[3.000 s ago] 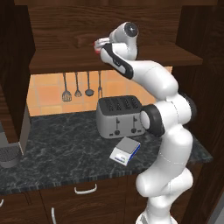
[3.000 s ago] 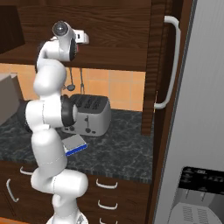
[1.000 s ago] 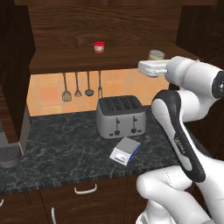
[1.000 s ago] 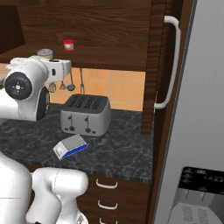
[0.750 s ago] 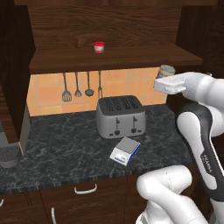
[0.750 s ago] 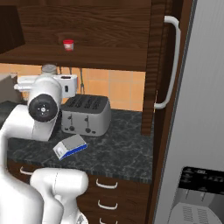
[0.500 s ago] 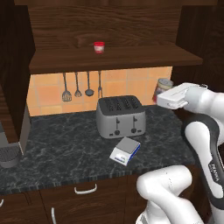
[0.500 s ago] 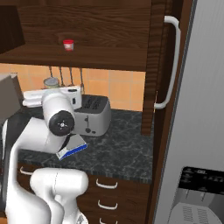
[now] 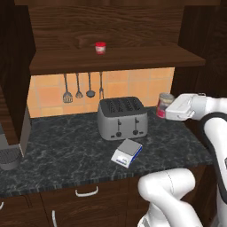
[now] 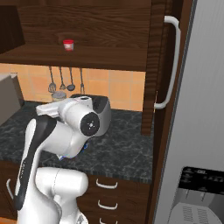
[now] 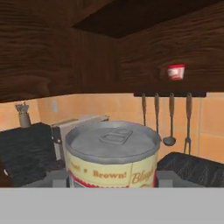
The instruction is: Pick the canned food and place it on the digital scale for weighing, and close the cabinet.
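My gripper (image 9: 168, 110) is shut on the canned food (image 9: 165, 104), a tin with a silver top and a red label. It hangs upright in front of the toaster, well above the dark counter. In the hand view the canned food (image 11: 113, 153) stands close up between my fingertips (image 11: 56, 177), its pull-tab lid facing up. The digital scale (image 9: 127, 151) lies flat on the counter in front of the toaster, to the lower left of the tin. The cabinet (image 9: 111, 26) stands open, and its door (image 10: 158, 65) with a long bar handle is swung out at the right.
A silver four-slot toaster (image 9: 123, 117) stands mid-counter. A red-and-white cup (image 9: 100, 47) sits on the cabinet shelf (image 9: 133, 57). Utensils (image 9: 83, 86) hang on the orange tile wall. A dark appliance (image 9: 9, 153) is at the far left, a fridge (image 10: 203, 131) at the right.
My arm has swung right and come down with the tin, from shelf height to well above the counter in front of the toaster. The cup, toaster and scale have stayed put.
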